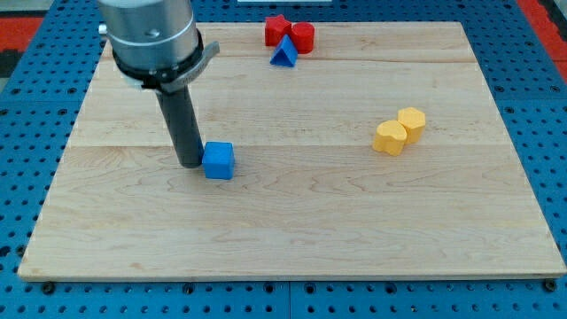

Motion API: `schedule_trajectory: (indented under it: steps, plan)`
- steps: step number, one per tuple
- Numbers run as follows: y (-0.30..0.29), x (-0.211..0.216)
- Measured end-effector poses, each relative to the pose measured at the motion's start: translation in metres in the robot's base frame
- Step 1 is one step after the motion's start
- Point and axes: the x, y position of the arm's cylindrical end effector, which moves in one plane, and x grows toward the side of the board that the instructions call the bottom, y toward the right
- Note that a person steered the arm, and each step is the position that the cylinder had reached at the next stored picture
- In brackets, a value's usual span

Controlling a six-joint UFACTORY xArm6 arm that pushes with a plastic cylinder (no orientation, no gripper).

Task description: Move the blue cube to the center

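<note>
The blue cube (pixel 219 160) sits on the wooden board (pixel 292 221), left of the board's middle. My tip (pixel 191 164) rests on the board just to the view's left of the cube, touching or nearly touching its left face. The dark rod rises from the tip to the arm's grey cuff at the view's top left.
A red star block (pixel 276 29), a red cylinder (pixel 303 37) and a blue triangular block (pixel 284 53) cluster at the view's top centre. Two yellow blocks (pixel 399 131) sit side by side at the right. A blue pegboard (pixel 540 133) surrounds the board.
</note>
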Motion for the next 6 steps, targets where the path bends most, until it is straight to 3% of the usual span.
schedule_trajectory:
  steps: [1,2,3,6]
  plan:
    - [-0.002,0.037]
    - [0.024,0.005]
    - [0.026,-0.055]
    - [0.081,-0.087]
